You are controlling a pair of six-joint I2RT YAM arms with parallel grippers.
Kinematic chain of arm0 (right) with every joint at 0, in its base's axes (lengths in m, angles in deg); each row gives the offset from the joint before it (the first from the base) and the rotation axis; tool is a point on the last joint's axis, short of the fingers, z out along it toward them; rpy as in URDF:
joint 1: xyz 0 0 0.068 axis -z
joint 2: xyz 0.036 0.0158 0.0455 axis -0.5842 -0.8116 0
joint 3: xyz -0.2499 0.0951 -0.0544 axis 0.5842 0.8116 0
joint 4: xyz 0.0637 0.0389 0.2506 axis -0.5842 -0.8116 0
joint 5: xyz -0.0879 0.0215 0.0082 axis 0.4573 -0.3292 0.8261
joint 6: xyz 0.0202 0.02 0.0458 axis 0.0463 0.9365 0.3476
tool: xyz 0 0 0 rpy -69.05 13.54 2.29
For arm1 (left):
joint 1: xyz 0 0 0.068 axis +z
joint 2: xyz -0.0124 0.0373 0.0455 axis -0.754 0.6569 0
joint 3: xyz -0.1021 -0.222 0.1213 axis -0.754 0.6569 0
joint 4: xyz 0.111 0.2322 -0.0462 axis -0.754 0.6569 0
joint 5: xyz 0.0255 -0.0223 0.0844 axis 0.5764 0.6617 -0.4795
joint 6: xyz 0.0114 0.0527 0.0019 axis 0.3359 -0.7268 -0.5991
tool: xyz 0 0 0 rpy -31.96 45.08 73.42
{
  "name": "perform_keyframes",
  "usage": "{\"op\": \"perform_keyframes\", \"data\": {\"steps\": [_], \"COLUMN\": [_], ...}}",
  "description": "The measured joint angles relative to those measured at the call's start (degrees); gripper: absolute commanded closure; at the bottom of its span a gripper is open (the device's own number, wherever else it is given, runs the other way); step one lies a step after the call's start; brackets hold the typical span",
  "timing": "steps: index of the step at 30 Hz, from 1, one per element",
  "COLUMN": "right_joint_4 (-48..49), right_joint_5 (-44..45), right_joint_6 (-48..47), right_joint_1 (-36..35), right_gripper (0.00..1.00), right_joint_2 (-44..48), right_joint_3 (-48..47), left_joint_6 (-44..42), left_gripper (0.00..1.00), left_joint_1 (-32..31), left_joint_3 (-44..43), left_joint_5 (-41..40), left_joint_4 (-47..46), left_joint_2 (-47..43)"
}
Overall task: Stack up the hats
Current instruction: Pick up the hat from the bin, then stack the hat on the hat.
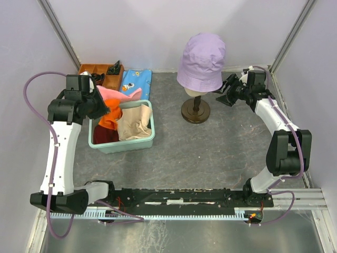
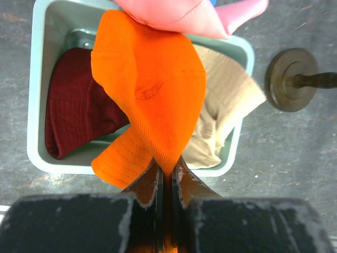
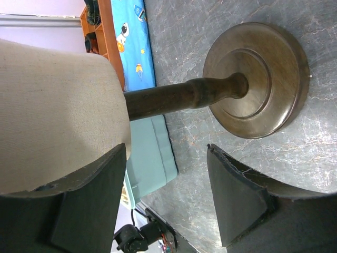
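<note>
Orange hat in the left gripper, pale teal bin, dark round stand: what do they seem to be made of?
Orange fabric bucket hat, pinched by the left gripper: soft matte woven cloth, fine diagonal ribs, limp folds.
Pale teal rectangular bin: probably plastic, smooth, slightly glossy, moulded rim.
Dark brown round stand: likely turned, varnished wood, by its rings and sheen; metal possible.

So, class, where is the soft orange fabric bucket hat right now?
The orange hat is on the left of the top view, pinched in the left gripper and hanging over the pale green plastic bin.
</note>
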Motion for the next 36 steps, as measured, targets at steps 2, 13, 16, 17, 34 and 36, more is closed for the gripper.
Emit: {"op": "perform_keyframes", "data": {"steps": [2, 13, 16, 17, 34, 36], "right_joint_4": [0.0, -0.3, -0.8, -1.0, -4.1, -4.0], "right_joint_5": [0.0, 0.5, 0.5, 0.6, 7.6, 8.2], "right_joint_6": [-0.1, -0.3, -0.4, -0.5, -2.5, -2.0], "right_joint_1": [0.0, 0.0, 0.0, 0.0, 0.1, 0.1], "right_gripper": [0.29, 0.29, 0.29, 0.29, 0.27, 0.26], "right_joint_2": [0.0, 0.0, 0.0, 0.0, 18.4, 22.6], "right_joint_3": [-0.1, -0.2, -0.5, -0.7, -0.1, 0.0], "left_joint_6": [0.3, 2.5, 3.3, 3.7, 12.9, 13.2], "left_gripper": [0.97, 0.97, 0.97, 0.97, 0.97, 0.97], "left_joint_1": [0.0, 0.0, 0.0, 0.0, -4.2, -5.2], "left_joint_3": [-2.6, -19.8, -24.9, -26.3, -22.1, -23.0], "left_joint_5": [1.0, 4.5, 4.8, 5.1, 13.7, 15.2], "left_joint_4": [0.6, 3.5, 3.4, 3.0, -23.8, -27.5], "left_joint_2": [0.3, 5.9, 7.3, 7.7, 13.7, 14.8]}}
